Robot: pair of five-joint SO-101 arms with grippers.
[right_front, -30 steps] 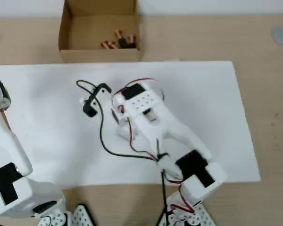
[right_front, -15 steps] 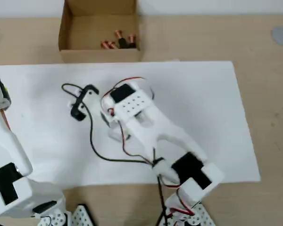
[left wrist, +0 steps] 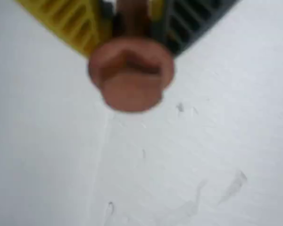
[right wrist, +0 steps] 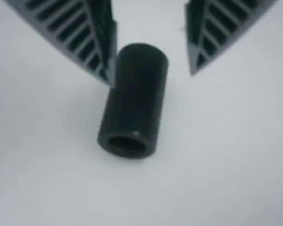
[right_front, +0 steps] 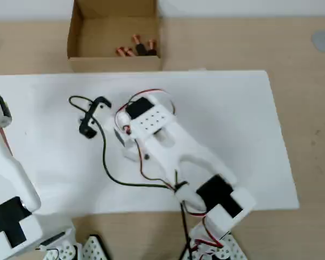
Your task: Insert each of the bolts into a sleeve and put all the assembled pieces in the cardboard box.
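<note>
Bolt (left wrist: pixel 130 75) and sleeve (right wrist: pixel 134 101) are not joined yet. The left gripper (left wrist: pixel 134 44) squeezes the bolt over the white sheet (right wrist: pixel 236 165). The sleeve lies on the sheet between the spread fingers of the right gripper (right wrist: pixel 151 73), touching one. Next, I think, that gripper must pinch it.

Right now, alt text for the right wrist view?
A black sleeve lies on a white sheet, open end toward the camera, inside the open right gripper, close against one side and clear of the other.
</note>
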